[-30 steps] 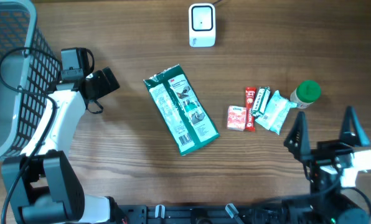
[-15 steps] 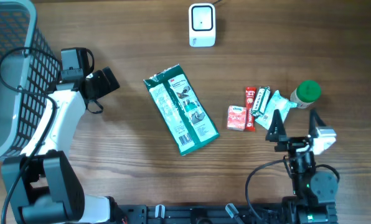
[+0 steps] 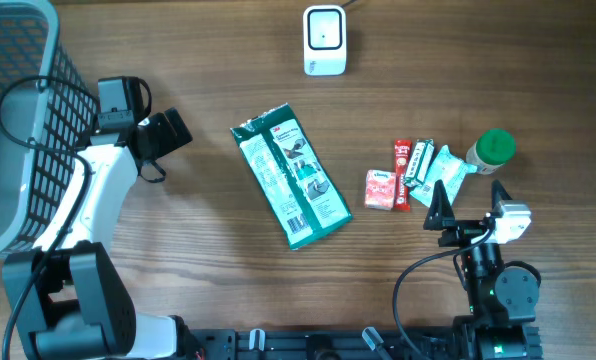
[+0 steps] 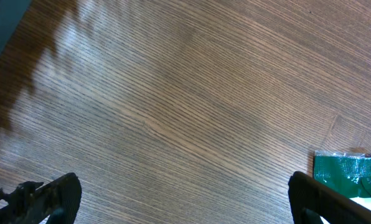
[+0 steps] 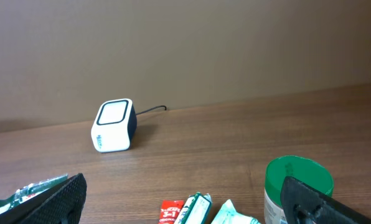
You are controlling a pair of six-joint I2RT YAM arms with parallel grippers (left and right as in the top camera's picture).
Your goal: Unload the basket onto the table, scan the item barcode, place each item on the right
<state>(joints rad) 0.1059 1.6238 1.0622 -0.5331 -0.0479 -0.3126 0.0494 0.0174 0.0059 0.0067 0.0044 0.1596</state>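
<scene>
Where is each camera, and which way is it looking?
Overhead: above the table, looking straight down; the left arm and right arm show.
Left wrist: on the left arm, looking down at bare wood and a corner of the green packet; the open left gripper frames the bottom corners.
Right wrist: on the right arm, facing across the table at the white scanner and green-lidded bottle; the open right gripper frames the bottom.
Shared: overhead and right wrist both show scanner and bottle.

The overhead edge cuts off the basket (image 3: 18, 120). My left wrist view clips most of the green packet (image 4: 352, 173).
</scene>
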